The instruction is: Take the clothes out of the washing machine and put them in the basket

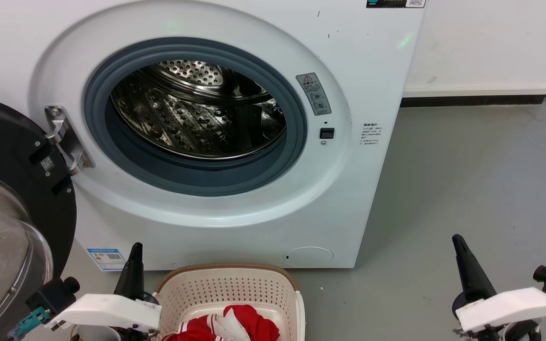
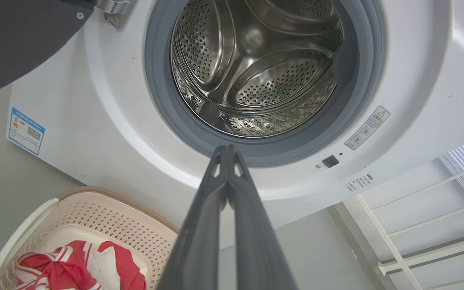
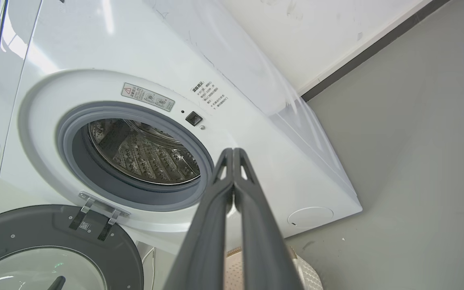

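clothes point(image 1: 250, 323) lie in the basket point(image 1: 228, 268), bottom centre; left end effector point(image 2: 227, 149) and right end effector point(image 3: 233, 151) both have fingers together.

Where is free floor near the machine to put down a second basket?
The grey floor right of the washing machine, up to the wall behind, is bare and wide. Before the machine it is crowded: the basket with the clothes stands there, and the open door takes the left side.

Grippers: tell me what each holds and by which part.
Nothing is held. The left gripper and right gripper each have their fingers shut together on nothing; the clothes lie in the basket.
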`<state>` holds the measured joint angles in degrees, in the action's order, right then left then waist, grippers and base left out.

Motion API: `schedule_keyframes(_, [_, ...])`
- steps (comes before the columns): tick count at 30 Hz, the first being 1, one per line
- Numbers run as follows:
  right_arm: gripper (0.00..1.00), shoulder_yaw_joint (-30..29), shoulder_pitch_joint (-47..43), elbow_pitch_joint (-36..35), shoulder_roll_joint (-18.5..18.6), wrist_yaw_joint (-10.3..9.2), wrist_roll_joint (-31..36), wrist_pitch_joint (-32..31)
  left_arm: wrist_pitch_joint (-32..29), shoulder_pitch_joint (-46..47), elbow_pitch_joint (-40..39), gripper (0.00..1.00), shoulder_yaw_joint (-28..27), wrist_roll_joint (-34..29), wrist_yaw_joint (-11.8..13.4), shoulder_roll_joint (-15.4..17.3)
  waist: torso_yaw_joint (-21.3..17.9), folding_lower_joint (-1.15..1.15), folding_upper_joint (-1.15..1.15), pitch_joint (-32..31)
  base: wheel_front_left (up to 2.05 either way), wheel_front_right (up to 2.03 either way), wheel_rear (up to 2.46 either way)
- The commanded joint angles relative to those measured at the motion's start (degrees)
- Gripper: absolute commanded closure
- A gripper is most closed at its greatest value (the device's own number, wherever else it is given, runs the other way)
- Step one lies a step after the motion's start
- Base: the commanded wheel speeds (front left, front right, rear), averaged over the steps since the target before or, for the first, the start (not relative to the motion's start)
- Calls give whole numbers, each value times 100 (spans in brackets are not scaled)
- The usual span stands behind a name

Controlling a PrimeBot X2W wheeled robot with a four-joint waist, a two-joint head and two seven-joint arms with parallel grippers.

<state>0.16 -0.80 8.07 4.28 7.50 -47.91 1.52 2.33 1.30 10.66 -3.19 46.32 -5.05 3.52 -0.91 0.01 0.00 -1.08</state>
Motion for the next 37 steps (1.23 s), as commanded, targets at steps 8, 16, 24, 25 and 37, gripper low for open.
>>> schedule_keyframes(8, [100, -65, 265, 49, 54, 0, -753, -77, -134, 205, 1, 100, -69, 732, -61, 8, 10, 0, 0, 13, 0, 0, 0])
schedule_keyframes(16, [100, -110, 320, 127, 59, 0, -1318, -148, -246, 245, 50, 100, -111, 1282, -96, -2, 19, 0, 0, 25, 0, 0, 0])
schedule_keyframes(24, [100, -169, 413, 213, 60, 0, -1957, -236, -369, 312, 106, 100, -160, 1915, -122, -14, 30, 0, 0, 41, 0, 0, 0])
schedule_keyframes(25, [100, -175, 417, 220, 59, -1, -2018, -247, -381, 319, 109, 100, -164, 1976, -125, -15, 31, 0, 0, 42, 0, 0, 0])
schedule_keyframes(37, [100, -244, 501, 316, 53, -1, -2700, -346, -524, 370, 171, 100, -209, 2657, -160, -29, 44, 0, 0, 60, 0, 0, 0])
